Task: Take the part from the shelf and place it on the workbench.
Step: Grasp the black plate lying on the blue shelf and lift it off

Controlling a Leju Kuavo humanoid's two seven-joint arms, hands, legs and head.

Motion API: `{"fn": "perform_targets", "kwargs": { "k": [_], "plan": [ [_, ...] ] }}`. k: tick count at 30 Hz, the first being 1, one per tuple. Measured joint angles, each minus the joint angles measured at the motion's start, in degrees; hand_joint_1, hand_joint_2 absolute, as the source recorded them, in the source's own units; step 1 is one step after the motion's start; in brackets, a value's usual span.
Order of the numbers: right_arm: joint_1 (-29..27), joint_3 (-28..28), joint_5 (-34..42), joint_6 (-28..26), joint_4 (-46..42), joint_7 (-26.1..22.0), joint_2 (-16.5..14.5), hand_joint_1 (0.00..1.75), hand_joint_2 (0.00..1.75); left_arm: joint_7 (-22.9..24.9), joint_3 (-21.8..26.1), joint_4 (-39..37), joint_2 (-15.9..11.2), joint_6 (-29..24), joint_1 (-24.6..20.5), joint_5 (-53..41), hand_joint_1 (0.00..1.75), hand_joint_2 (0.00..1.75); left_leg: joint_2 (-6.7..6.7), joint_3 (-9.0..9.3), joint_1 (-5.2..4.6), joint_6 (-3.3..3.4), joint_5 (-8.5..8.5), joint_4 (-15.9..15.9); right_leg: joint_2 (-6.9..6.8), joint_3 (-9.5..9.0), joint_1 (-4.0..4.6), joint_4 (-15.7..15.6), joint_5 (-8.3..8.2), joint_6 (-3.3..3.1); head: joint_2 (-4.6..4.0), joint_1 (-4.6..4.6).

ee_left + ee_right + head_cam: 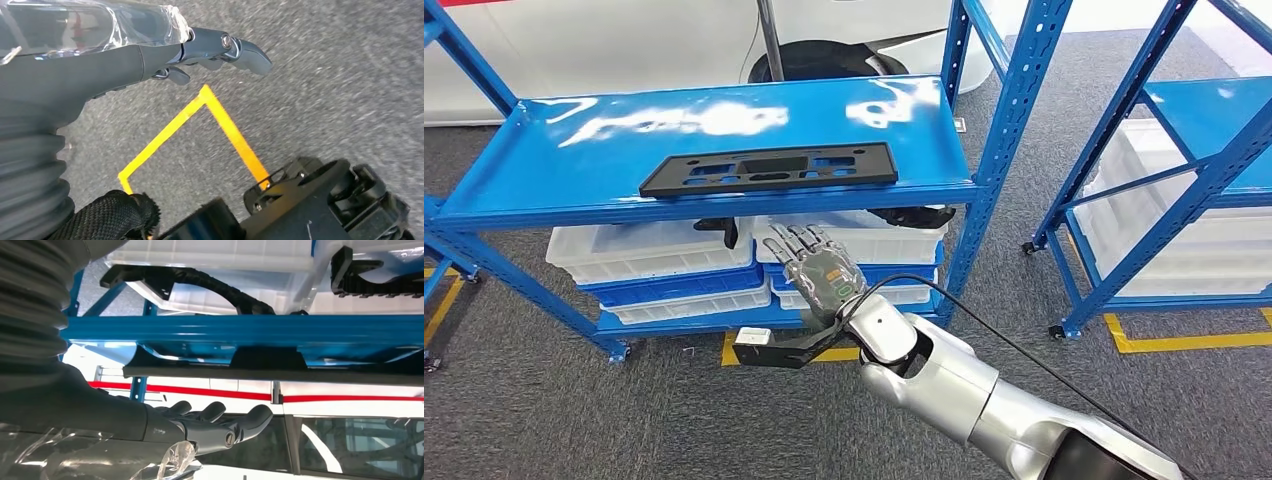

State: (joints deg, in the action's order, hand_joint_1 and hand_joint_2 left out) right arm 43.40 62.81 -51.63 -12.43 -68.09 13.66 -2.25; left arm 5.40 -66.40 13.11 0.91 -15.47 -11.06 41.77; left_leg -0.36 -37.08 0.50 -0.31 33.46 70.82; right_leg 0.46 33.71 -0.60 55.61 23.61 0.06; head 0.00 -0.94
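While our right hand (819,272) hovers just in front of the blue shelf (544,190), higher than its front edge, the part (769,169), a flat black panel, lies on the shelf top up and slightly to the left of our fingers (796,241), its long axis running left to right along the front edge. Our right fingers are stretched out, apart, holding nothing. Our left hand (150,55) hangs over the grey carpet (325,75), fingers loosely extended and empty, so we judge the right hand nearer. White bins (649,250) sit below; more blue racking stands to the right.
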Motion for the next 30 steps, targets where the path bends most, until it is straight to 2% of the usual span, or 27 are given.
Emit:
{"fn": "perform_targets", "kwargs": {
  "k": [1,3,4,5,6,7,9,11,12,14,15,16,17,18,19,20,21,22,23,25,26,27,30],
  "plan": [
    [0.00,0.04,0.00,0.01,0.00,0.00,-0.02,0.00,1.75,0.03,-0.01,0.00,0.01,0.00,-0.10,0.00,0.00,1.75,0.01,-0.07,0.06,-0.01,-1.41,-1.50,0.05,-0.66,-0.01,0.00,0.48,0.10,0.00,0.00],
    [0.05,0.10,0.00,0.02,-0.01,0.00,-0.04,0.00,1.75,0.13,-0.02,-0.01,0.01,0.00,0.05,-0.01,0.00,1.75,0.04,1.77,0.14,0.16,-7.16,-8.87,0.15,-2.19,-0.04,-0.05,1.52,0.42,-0.01,0.00],
    [0.10,0.12,0.00,0.05,0.00,0.01,-0.04,0.00,1.75,0.19,-0.04,-0.02,0.01,0.00,0.19,-0.01,0.00,1.75,0.08,2.66,0.01,0.35,-9.06,-12.32,0.21,-2.79,0.00,-0.08,1.95,0.67,-0.01,-0.02],
    [0.18,0.14,0.01,0.10,0.01,0.02,-0.03,0.00,1.75,0.22,-0.07,-0.02,0.01,0.00,0.30,0.01,0.00,1.75,0.14,3.30,-0.16,0.70,-10.26,-14.62,0.25,-3.13,0.06,-0.15,2.30,0.97,-0.01,-0.02],
    [0.23,0.17,0.01,0.14,0.02,0.02,-0.03,0.00,1.75,0.21,-0.10,-0.02,0.01,0.00,0.36,0.02,0.00,1.75,0.17,3.57,-0.35,1.10,-10.62,-15.61,0.29,-3.30,0.12,-0.19,2.54,1.30,-0.01,-0.03],
    [0.26,0.19,0.01,0.19,0.03,0.03,-0.03,0.00,1.75,0.19,-0.14,-0.02,0.01,0.00,0.32,0.03,0.00,1.75,0.18,3.67,-0.53,1.49,-10.23,-15.72,0.32,-3.38,0.17,-0.11,2.63,1.56,-0.01,-0.05],
    [0.30,0.25,0.01,0.21,0.01,0.04,-0.05,0.00,1.75,0.17,-0.22,-0.02,0.01,0.06,0.22,0.03,0.00,1.75,0.08,4.18,-0.49,2.21,-10.51,-15.83,0.28,-3.55,0.16,0.21,2.86,1.97,-0.01,-0.03],
    [0.49,0.31,0.00,0.20,-0.02,0.04,-0.09,0.00,1.75,0.19,-0.33,-0.02,0.01,0.16,0.17,0.01,0.00,1.75,-0.01,5.13,-0.36,2.91,-10.17,-16.04,0.11,-2.79,0.08,2.47,3.67,2.37,0.00,0.02],
    [0.59,0.34,0.00,0.20,-0.03,0.04,-0.11,0.00,1.75,0.19,-0.38,-0.02,0.01,0.22,0.19,0.01,0.00,1.75,-0.03,5.63,-0.34,3.27,-9.96,-16.12,0.02,-1.40,0.03,5.10,4.58,2.57,0.00,0.02],
    [0.62,0.44,0.01,0.20,-0.04,0.08,-0.07,0.00,1.75,0.19,-0.44,-0.02,0.01,0.30,0.27,0.00,0.00,1.75,-0.05,6.31,-0.48,3.88,-9.31,-16.14,-0.05,3.37,0.03,12.56,7.00,2.77,0.00,0.05],
    [0.55,0.49,0.02,0.21,-0.04,0.11,-0.03,0.00,1.75,0.19,-0.46,-0.02,0.01,0.33,0.33,0.00,0.00,1.75,-0.09,6.65,-0.59,4.03,-8.95,-16.14,-0.05,5.77,0.05,15.54,7.81,2.78,0.00,0.06],
    [0.48,0.54,0.02,0.21,-0.04,0.14,0.01,0.00,1.75,0.19,-0.47,-0.02,0.01,0.35,0.38,0.00,0.00,1.75,-0.16,7.08,-0.69,4.12,-8.53,-16.13,-0.05,7.47,0.08,16.87,7.73,2.69,0.00,0.07],
    [0.43,0.57,0.02,0.21,-0.04,0.15,0.03,0.00,1.75,0.20,-0.48,-0.02,0.01,0.35,0.43,0.00,0.00,1.75,-0.24,7.64,-0.80,4.15,-8.07,-16.13,-0.05,8.06,0.14,16.04,6.49,2.50,0.00,0.07],
    [0.42,0.57,0.02,0.21,-0.04,0.15,0.04,0.00,1.75,0.21,-0.50,-0.02,0.01,0.36,0.46,-0.01,0.00,1.75,-0.31,8.35,-0.92,4.13,-7.53,-16.14,-0.05,7.62,0.29,13.17,4.09,2.17,0.00,0.07],
    [0.44,0.58,0.02,0.22,-0.03,0.15,0.04,0.00,1.75,0.22,-0.52,-0.02,0.02,0.37,0.53,-0.02,0.00,1.75,-0.36,8.97,-0.99,4.10,-6.94,-16.18,-0.05,6.50,0.52,9.06,0.90,1.66,0.00,0.08],
    [0.45,0.59,0.02,0.22,-0.03,0.15,0.04,0.00,1.75,0.24,-0.56,-0.02,0.05,0.38,0.59,-0.04,0.00,1.75,-0.39,9.63,-1.13,3.98,-6.36,-16.16,-0.06,5.31,0.80,5.21,-1.35,1.17,-0.01,0.04],
    [0.49,0.62,0.02,0.26,-0.02,0.15,0.03,0.00,1.75,0.25,-0.58,-0.02,0.09,0.38,0.64,-0.08,0.00,1.75,-0.41,10.01,-1.21,3.77,-5.83,-16.18,-0.07,4.31,1.04,2.31,-2.68,0.84,-0.01,0.03],
    [0.52,0.65,0.03,0.28,-0.03,0.14,0.02,0.00,1.75,0.25,-0.60,-0.02,0.13,0.40,0.69,-0.11,0.00,1.75,-0.41,10.28,-1.26,3.50,-5.49,-16.15,-0.07,3.77,1.19,0.73,-3.20,0.58,-0.01,0.03],
    [0.55,0.68,0.03,0.31,-0.05,0.14,0.00,0.00,1.75,0.26,-0.61,-0.02,0.16,0.42,0.69,-0.14,0.00,1.75,-0.41,10.56,-1.34,3.21,-5.33,-16.05,-0.08,3.54,1.26,0.29,-2.71,0.47,-0.01,0.03],
    [0.62,0.71,0.03,0.33,-0.10,0.15,-0.13,0.00,1.75,0.25,-0.61,-0.02,0.16,0.43,0.63,-0.17,0.00,1.75,-0.35,10.56,-1.37,2.75,-5.16,-15.27,-0.08,2.81,0.95,-0.17,-2.66,0.18,0.00,0.08],
    [0.67,0.71,0.02,0.33,-0.11,0.15,-0.20,0.00,1.75,0.25,-0.62,-0.02,0.14,0.42,0.58,-0.18,0.00,1.75,-0.32,9.88,-1.34,2.48,-5.00,-13.82,-0.12,2.35,0.73,-0.33,-2.43,-0.02,-0.01,0.04],
    [0.73,0.72,0.02,0.33,-0.12,0.14,-0.29,0.00,1.75,0.24,-0.62,-0.02,0.11,0.41,0.53,-0.15,0.00,1.75,-0.28,8.44,-1.20,2.11,-4.51,-11.28,-0.13,1.89,0.49,-0.46,-2.19,-0.18,-0.01,0.00],
    [0.65,0.81,0.02,0.35,-0.11,0.10,-0.37,0.00,1.75,0.11,-0.60,-0.02,0.09,0.37,0.13,-0.08,0.00,1.75,-0.17,1.47,-0.31,0.64,-0.96,-1.16,-0.16,0.82,0.14,-0.53,-1.07,-0.29,0.00,-0.07]
  ]
}}
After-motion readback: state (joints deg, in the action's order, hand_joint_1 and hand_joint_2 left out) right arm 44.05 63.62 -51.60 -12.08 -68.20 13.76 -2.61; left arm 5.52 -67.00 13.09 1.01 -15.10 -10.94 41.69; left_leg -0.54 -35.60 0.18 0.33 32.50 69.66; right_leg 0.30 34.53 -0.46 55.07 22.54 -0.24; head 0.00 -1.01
